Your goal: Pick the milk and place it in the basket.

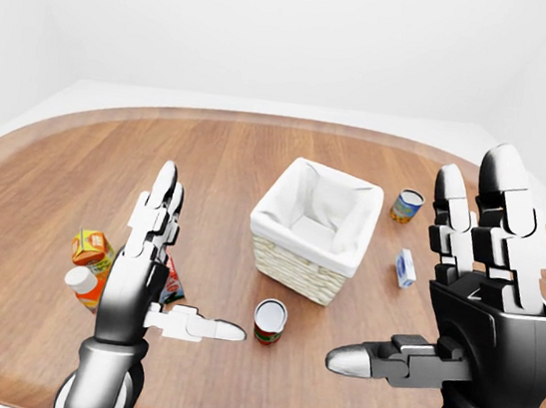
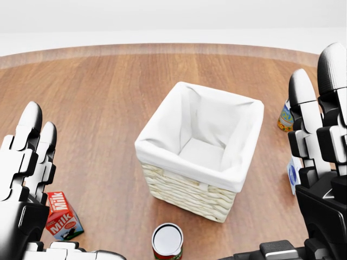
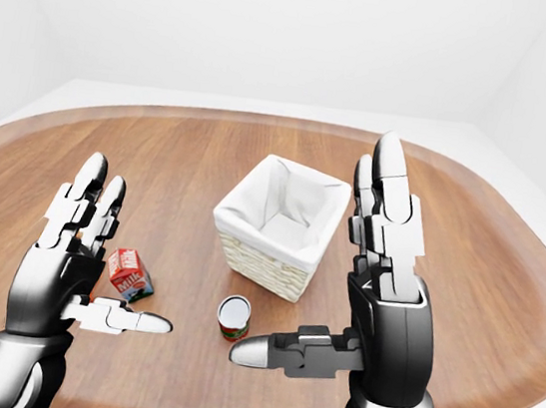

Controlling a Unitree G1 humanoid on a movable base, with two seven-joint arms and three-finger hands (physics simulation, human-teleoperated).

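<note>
Nothing is done yet: both hands are raised, fingers spread wide, gripping nothing. The left hand (image 3: pixel 68 268) hovers nearest the milk (image 3: pixel 130 276), which stands on the table (image 3: pixel 189 153) just right of its fingers, untouched. Beyond, between the hands, the basket (image 2: pixel 200 151) sits unfilled. The right hand (image 3: pixel 380 309) is well apart from the carton.

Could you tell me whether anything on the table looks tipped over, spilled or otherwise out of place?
Nothing is spilled or damaged. The milk carton leans rather than standing square, beside the open left hand. The basket sits upright and empty, turned at an angle. The red can stands upright. The right hand is open too.
</note>
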